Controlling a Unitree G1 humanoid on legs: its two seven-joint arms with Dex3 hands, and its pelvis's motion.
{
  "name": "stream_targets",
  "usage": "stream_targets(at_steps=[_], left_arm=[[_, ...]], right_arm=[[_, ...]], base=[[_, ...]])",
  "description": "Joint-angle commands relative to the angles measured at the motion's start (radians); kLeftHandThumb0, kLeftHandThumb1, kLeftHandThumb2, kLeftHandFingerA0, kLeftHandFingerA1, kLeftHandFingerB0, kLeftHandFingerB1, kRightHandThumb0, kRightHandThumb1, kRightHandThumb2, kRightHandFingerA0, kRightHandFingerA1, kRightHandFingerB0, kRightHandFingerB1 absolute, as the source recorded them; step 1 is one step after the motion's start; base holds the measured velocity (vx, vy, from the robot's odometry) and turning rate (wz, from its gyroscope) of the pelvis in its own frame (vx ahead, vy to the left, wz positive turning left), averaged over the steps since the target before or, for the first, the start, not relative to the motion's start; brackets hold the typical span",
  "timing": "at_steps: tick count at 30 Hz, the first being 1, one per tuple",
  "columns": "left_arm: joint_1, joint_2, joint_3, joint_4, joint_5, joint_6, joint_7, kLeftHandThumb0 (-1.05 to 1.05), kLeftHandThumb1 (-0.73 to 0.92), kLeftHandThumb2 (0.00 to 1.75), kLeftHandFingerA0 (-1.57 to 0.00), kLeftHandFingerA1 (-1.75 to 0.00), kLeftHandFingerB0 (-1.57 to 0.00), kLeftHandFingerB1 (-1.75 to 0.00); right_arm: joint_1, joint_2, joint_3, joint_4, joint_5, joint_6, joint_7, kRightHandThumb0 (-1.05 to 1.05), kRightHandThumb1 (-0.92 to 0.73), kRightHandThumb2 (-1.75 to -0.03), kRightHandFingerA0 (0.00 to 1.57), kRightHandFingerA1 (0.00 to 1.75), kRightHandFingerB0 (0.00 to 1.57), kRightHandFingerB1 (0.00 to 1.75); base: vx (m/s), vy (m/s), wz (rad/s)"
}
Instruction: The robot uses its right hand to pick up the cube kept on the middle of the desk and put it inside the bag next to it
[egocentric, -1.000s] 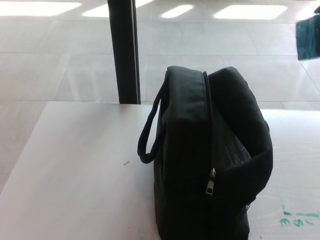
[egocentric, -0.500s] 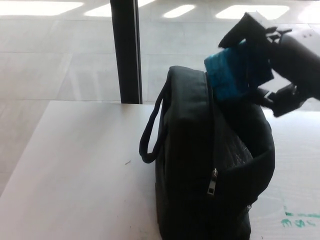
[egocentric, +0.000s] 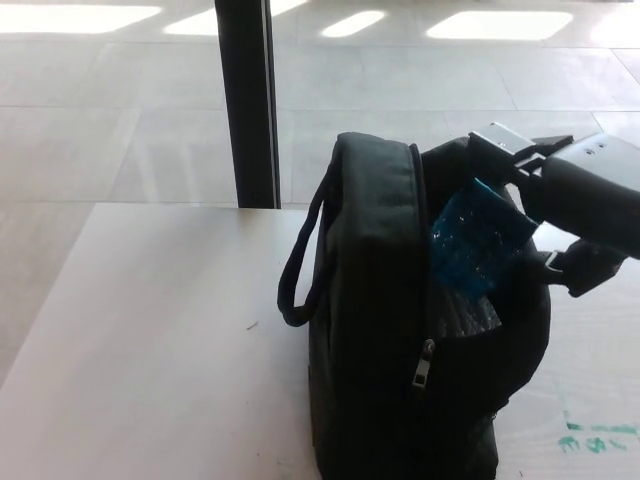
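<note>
We saw the black bag (egocentric: 400, 330) standing on the near part of the white desk (egocentric: 150, 350), its top open on the right side. Our right hand (egocentric: 560, 215) came in from the right, its fingers closed on the blue cube (egocentric: 472, 245), which was partly down in the bag's opening. We think the cube is light and firm, best held by its flat sides.

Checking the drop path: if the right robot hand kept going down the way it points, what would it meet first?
Probably the inside of the black bag: the right robot hand is lowering the blue cube into its open mouth. Depth is unclear.
</note>
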Motion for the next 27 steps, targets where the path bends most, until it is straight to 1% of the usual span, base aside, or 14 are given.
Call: stream_targets(at_steps=[1,2,4,5,7,10,11,12,13,15,16,21,22,27], left_arm=[[0.0,0.013,-0.003,0.005,-0.001,0.003,0.004,-1.05,0.54,0.91,-0.41,-1.54,-0.31,-1.43],[0.003,0.012,-0.006,-0.002,0.001,0.0,0.004,-1.05,0.54,0.92,-0.41,-1.54,-0.31,-1.42],[0.004,0.011,-0.008,-0.005,0.002,-0.004,0.005,-1.05,0.54,0.91,-0.4,-1.54,-0.31,-1.43],[0.003,0.012,-0.009,-0.003,0.003,-0.006,0.004,-1.05,0.55,0.91,-0.38,-1.52,-0.3,-1.41],[0.0,0.012,-0.01,-0.003,0.003,-0.001,0.013,-1.05,0.55,0.91,-0.39,-1.51,-0.31,-1.41],[-0.004,0.015,-0.017,0.009,0.009,-0.01,0.013,-1.05,0.57,0.91,-0.37,-1.5,-0.32,-1.42],[-0.004,0.016,-0.016,0.011,0.008,-0.01,0.011,-1.05,0.56,0.91,-0.38,-1.5,-0.33,-1.41],[-0.006,0.016,-0.014,0.014,0.004,-0.007,0.011,-1.05,0.56,0.91,-0.38,-1.5,-0.33,-1.41],[-0.004,0.015,-0.015,0.009,0.004,-0.001,0.016,-1.05,0.54,0.92,-0.39,-1.51,-0.33,-1.42],[-0.006,0.017,-0.012,0.011,0.002,0.007,0.026,-1.05,0.55,0.91,-0.39,-1.47,-0.34,-1.38],[-0.008,0.016,-0.01,0.014,-0.001,0.006,0.022,-1.05,0.54,0.91,-0.39,-1.48,-0.34,-1.38],[0.004,0.014,-0.01,0.012,-0.001,-0.009,0.014,-1.05,0.53,0.91,-0.41,-1.52,-0.34,-1.42],[0.007,0.011,-0.007,0.006,-0.004,-0.006,0.021,-1.05,0.53,0.92,-0.42,-1.52,-0.35,-1.43],[0.008,0.009,-0.005,0.006,-0.006,-0.003,0.018,-1.05,0.55,0.93,-0.41,-1.5,-0.34,-1.4]], right_arm=[[-0.01,0.004,0.017,0.012,-0.04,-0.052,-0.003,-0.27,-0.59,-0.8,0.87,1.75,0.64,1.68],[-0.023,0.023,0.032,0.005,-0.057,-0.051,-0.008,-0.32,-0.62,-0.71,0.89,1.75,0.75,1.42],[-0.032,0.04,0.043,-0.011,-0.065,-0.037,0.001,-0.3,-0.62,-0.77,0.88,1.75,0.73,1.46],[-0.037,0.047,0.047,-0.023,-0.07,-0.023,0.011,-0.32,-0.63,-0.72,0.88,1.75,0.76,1.25],[-0.047,0.063,0.051,-0.013,-0.066,-0.04,0.002,-0.31,-0.61,-0.71,0.89,1.75,0.81,1.15],[-0.057,0.078,0.067,-0.043,-0.09,0.018,0.045,-0.26,-0.61,-0.86,0.91,1.75,0.77,1.36],[-0.059,0.078,0.074,-0.06,-0.103,0.051,0.073,-0.26,-0.68,-0.84,0.94,1.75,0.75,1.08],[-0.062,0.076,0.079,-0.073,-0.116,0.076,0.096,-0.26,-0.68,-0.84,0.94,1.75,0.75,1.08],[-0.059,0.063,0.087,-0.104,-0.164,0.113,0.12,-0.4,-0.65,-0.6,0.79,1.14,0.36,0.5],[-0.078,0.029,0.12,-0.169,-0.255,0.225,0.267,-0.63,-0.43,-0.83,0.12,0.58,0.02,0.25],[-0.083,0.019,0.131,-0.196,-0.301,0.277,0.325,-0.83,-0.46,-0.78,0.0,0.12,0.0,0.01],[-0.132,-0.026,0.152,-0.22,-0.343,0.366,0.521,-0.8,-0.45,-0.55,0.0,0.0,0.0,0.0],[-0.156,-0.04,0.158,-0.205,-0.342,0.372,0.567,-0.81,-0.45,-0.85,0.0,0.19,0.0,0.0],[-0.2,-0.083,0.153,-0.172,-0.301,0.373,0.645,-0.85,-0.5,-0.88,0.0,0.0,0.12,0.22]], base=[[0.0,0.0,0.0],[0.0,0.0,0.0],[0.0,0.0,0.0],[0.0,0.0,0.0],[0.0,0.0,0.0],[0.0,0.0,0.0],[0.0,0.0,0.0],[0.0,0.0,0.0],[0.0,0.0,0.0],[0.0,0.0,0.0],[0.0,0.0,0.0],[0.0,0.0,0.0],[0.0,0.0,0.0],[0.0,0.0,0.0]])
